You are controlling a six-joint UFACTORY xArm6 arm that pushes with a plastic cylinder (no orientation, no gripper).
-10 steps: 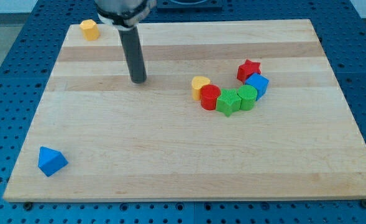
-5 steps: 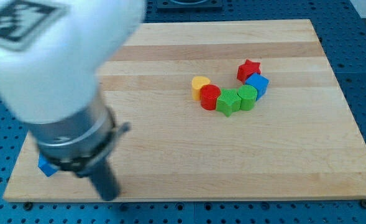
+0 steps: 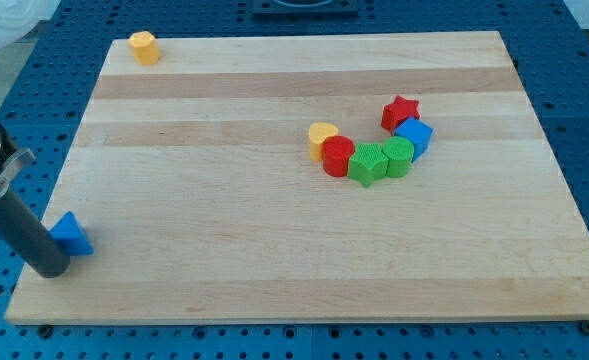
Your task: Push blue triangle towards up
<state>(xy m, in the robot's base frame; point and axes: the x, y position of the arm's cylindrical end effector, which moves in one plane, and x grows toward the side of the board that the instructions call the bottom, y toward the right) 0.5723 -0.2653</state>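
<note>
Blue triangle (image 3: 71,234) sits near the board's bottom-left corner, close to the left edge of the wooden board (image 3: 274,250). My tip (image 3: 50,270) is planted right at it, just below and to the view's left of the triangle, rod looks to be touching its lower-left side. No gripper on this rig, just the dark rod, so nothing to open or close. Rod slants up and off the view's left edge.

Well apart, centre-right of the board: a curved cluster. Yellow heart (image 3: 322,137) at its left end, then red cylinder (image 3: 338,156) touching it, green star-ish block (image 3: 368,163), green cylinder (image 3: 398,155), blue cube (image 3: 413,134), and red star (image 3: 400,112) on top at the view's right end. All packed tight, neighbours touching.

Lone yellow block (image 3: 144,46), shape unclear, maybe hexagonal, sits at the top-left corner, far from everything else.
</note>
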